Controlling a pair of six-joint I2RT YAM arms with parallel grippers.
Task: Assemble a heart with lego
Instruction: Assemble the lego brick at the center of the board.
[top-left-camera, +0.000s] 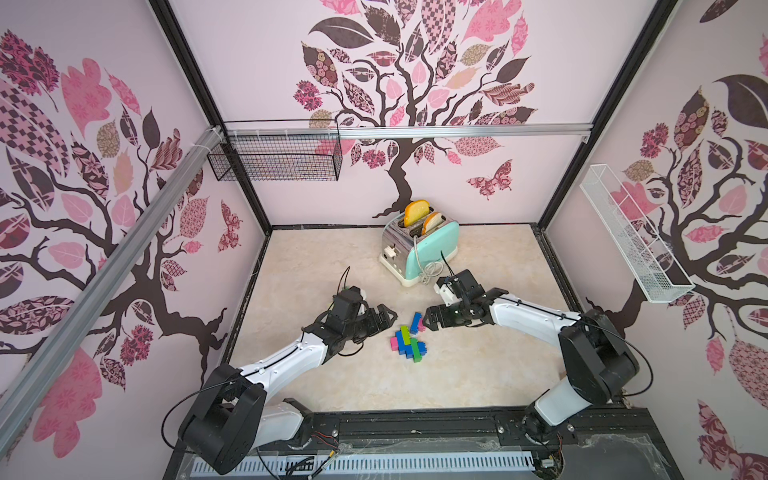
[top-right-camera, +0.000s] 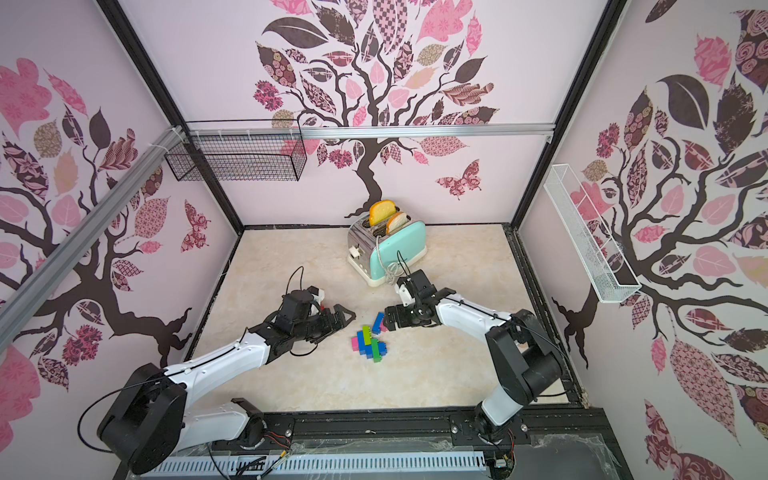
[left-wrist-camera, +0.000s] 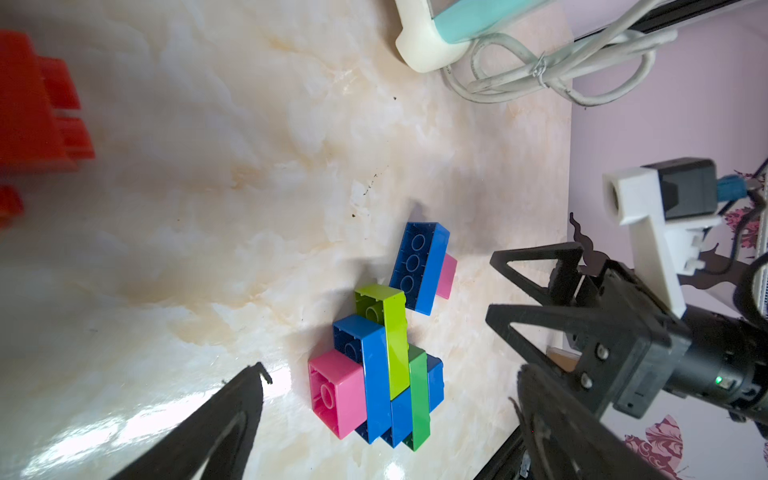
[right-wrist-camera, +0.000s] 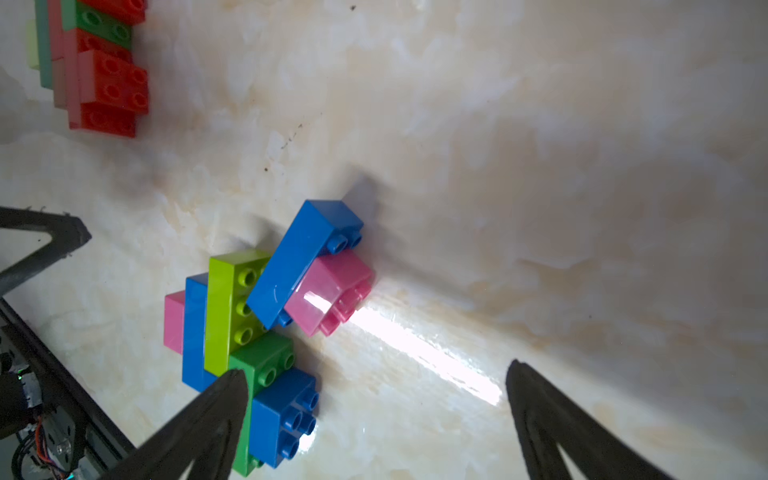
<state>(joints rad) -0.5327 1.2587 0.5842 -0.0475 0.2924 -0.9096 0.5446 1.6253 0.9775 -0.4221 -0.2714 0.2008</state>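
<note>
- My left gripper (top-left-camera: 384, 318) sits low at 10 o'clock of the lego (top-left-camera: 407, 345), arm stretched forward, jaws apart.
- My right gripper (top-left-camera: 429, 321) is at 1 o'clock, jaws apart.

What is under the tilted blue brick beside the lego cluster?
A pink brick peeks out from under the blue brick, against its studded side. The blue brick covers their joint, so whether they are clicked together cannot be seen.

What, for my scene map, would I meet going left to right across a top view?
The black wire basket → left pincer → lego cluster → right pincer → white wire tray.
</note>
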